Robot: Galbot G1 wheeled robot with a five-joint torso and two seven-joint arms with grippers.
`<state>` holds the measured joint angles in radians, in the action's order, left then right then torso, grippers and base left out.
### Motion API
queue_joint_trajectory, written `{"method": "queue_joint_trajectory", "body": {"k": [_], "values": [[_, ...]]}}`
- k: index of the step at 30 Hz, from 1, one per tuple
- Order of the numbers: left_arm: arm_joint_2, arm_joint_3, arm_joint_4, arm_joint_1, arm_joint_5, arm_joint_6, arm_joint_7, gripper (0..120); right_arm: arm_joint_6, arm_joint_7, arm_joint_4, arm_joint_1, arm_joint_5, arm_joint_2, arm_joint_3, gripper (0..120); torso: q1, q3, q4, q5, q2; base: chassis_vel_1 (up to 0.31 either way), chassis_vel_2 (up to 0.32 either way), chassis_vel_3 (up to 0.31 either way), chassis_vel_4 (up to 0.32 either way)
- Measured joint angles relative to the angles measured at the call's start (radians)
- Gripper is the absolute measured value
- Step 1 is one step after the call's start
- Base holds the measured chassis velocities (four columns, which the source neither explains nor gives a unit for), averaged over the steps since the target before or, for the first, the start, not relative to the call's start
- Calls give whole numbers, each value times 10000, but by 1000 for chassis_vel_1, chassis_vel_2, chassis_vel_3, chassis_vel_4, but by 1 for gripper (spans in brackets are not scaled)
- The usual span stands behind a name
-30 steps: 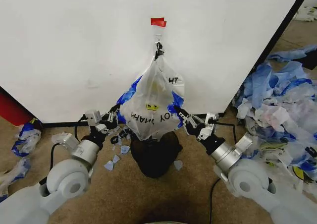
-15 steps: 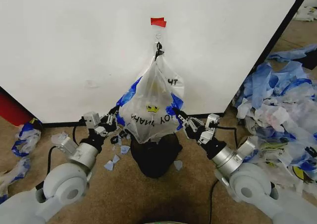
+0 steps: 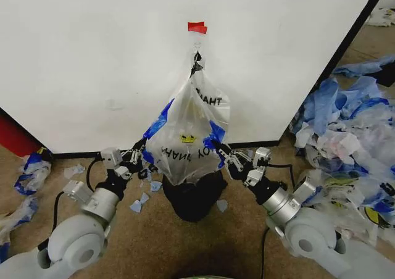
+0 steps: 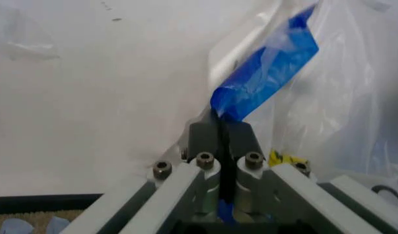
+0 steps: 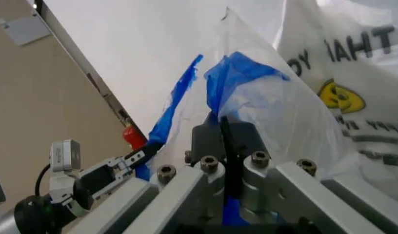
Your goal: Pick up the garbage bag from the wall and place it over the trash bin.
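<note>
— Where's the garbage bag [image 3: 188, 134]?
— Hanging top-down from the wall [image 3: 92, 57], directly above the trash bin [image 3: 192, 195]. Left gripper [image 3: 139, 157] and right gripper [image 3: 221, 153] each clamp a blue handle, one either side.

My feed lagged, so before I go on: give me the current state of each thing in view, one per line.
garbage bag: hanging from the wall hook, its blue edges pinched on both sides, bottom over the bin.
left end effector: shut on the bag's blue edge.
right end effector: shut on the other blue edge.
trash bin: upright on the carpet below the bag, not yet covered.
wall: standing, bag on its hook.
</note>
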<state>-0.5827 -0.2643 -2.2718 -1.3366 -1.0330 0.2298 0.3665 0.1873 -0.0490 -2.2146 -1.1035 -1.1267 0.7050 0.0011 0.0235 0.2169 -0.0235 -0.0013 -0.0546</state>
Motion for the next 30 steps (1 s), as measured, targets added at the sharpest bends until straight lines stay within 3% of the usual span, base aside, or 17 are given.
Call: {"method": "queue_joint_trajectory", "body": {"k": [8,14,24,30], "values": [[-171,-380,-151,-345,93,17,-23,0,101,-59,37,92,50,31,-36,0,0,0,-1,1,0,0,0,0,0],[30,-988,-739,-583,-31,9,102,0,277,-430,-165,445,-270,-131,371,0,0,1,0,1,0,0,0,0,0],[588,-2243,-2216,-1202,-624,-345,1137,0,362,-268,-1432,245,-1102,-536,1008,0,0,1,1,1,0,0,0,0,0],[864,-3062,-2343,-1704,-1152,-634,1780,0,286,543,-2171,-166,-2005,-866,1164,0,0,1,-1,1,0,0,0,0,0]]}}
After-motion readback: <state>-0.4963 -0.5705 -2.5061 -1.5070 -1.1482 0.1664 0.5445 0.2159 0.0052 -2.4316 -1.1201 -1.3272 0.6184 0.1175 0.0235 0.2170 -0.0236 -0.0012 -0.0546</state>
